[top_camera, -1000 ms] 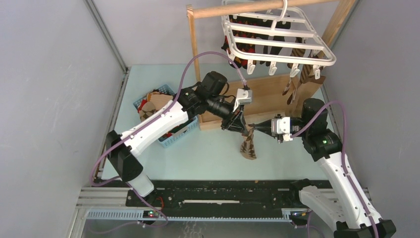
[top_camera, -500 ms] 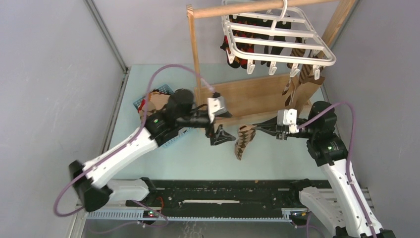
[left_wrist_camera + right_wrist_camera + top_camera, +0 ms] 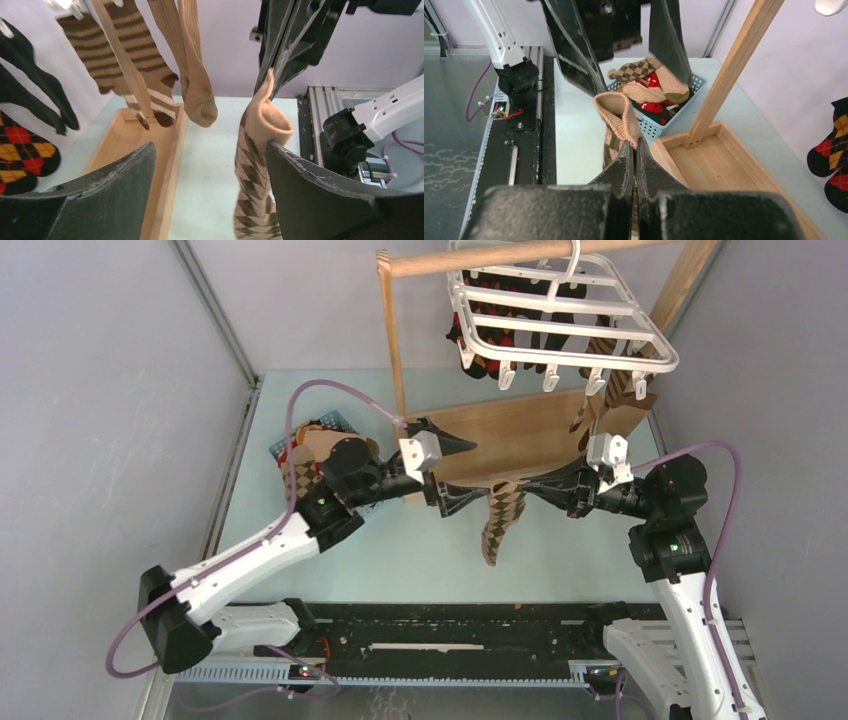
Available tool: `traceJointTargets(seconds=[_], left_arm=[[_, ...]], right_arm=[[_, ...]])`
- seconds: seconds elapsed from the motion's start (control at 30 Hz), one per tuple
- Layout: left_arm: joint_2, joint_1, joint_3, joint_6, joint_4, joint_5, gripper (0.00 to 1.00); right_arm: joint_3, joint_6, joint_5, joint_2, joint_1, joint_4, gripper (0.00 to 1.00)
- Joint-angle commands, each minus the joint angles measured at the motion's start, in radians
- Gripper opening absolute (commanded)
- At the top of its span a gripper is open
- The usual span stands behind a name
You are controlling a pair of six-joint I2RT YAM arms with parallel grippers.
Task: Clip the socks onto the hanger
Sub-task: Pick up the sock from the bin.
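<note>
Top external view: pale green tabletop (image 3: 420, 560), grey walls around. One white hanger (image 3: 560, 325) at 1 o'clock, one blue basket (image 3: 658, 129) at 9. Left gripper (image 3: 480, 472) with jaws apart; right gripper (image 3: 525, 488) clamped on one tan argyle sock (image 3: 497, 522) dangling at centre.

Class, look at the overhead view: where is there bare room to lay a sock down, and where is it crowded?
Free: the tabletop between the dangling argyle sock and the near rail, and the floor of the wooden tray. Crowded: the sock-filled blue basket and under the hanger.
</note>
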Motion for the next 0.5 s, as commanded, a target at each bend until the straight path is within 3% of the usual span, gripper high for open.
traceJointTargets(seconds=[0.0,0.17,0.47], left_arm=[[0.064,-0.012,0.043,-0.07,0.091,0.042,0.82],[0.096,-0.017,0.042,-0.116,0.128,0.109,0.76],[0.054,-0.019,-0.015,-0.101,0.155,0.12,0.79]], right_arm=[[-0.003,0.098,0.008,-0.007,-0.01,0.09,0.0],[-0.003,0.11,0.027,-0.004,-0.015,0.092,0.0],[-0.003,0.141,0.05,0.004,-0.023,0.135,0.0]])
